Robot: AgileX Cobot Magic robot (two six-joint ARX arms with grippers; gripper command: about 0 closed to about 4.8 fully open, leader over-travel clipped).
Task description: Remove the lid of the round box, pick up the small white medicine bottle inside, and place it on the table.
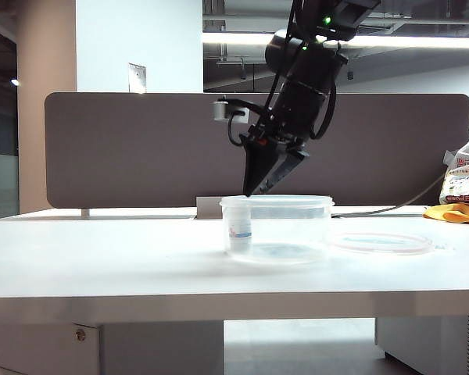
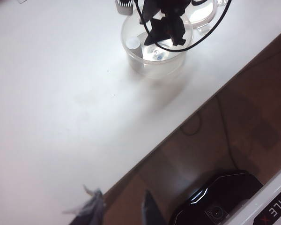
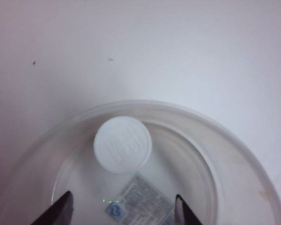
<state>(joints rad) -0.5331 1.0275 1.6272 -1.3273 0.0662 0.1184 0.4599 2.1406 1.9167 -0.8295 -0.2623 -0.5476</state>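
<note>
The clear round box stands uncovered on the white table. Upright inside it, against its left wall, is the small white medicine bottle. The lid lies flat on the table to the box's right. My right gripper points down over the box's left rim, just above the bottle. In the right wrist view it is open, and the bottle's cap sits beyond its tips inside the box. My left gripper is open and empty over the table's edge, far from the box.
A dark brown partition panel runs along the back of the table. Bags and an orange-yellow thing lie at the far right, with a cable running to them. A black device sits below the table edge in the left wrist view.
</note>
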